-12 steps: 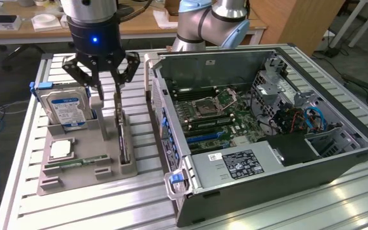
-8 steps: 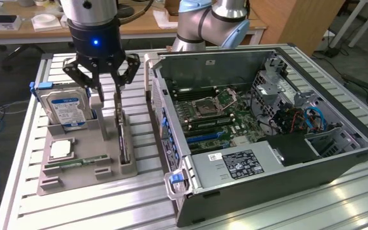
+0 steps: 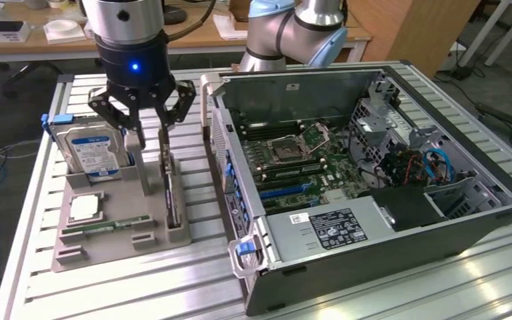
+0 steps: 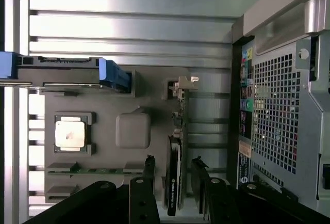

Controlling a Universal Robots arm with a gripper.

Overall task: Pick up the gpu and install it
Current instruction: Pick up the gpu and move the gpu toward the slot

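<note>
The gripper (image 3: 151,155) hangs with its jaws spread apart over a grey parts holder (image 3: 118,200) on a slatted metal table (image 3: 131,287), with nothing clamped between them. The gpu (image 3: 171,200) stands on edge in a slot along the holder's side toward the exterior view's right, the side nearest the open computer case (image 3: 372,167). In the wrist view the black fingers (image 4: 147,182) flank the thin dark card (a gap shows on each side). Toward the exterior view's left on the same holder, a hard drive (image 3: 94,150) with a blue-white label stands upright at the far end, with a processor chip (image 3: 85,208) and a green memory stick (image 3: 105,227) lying nearer.
</note>
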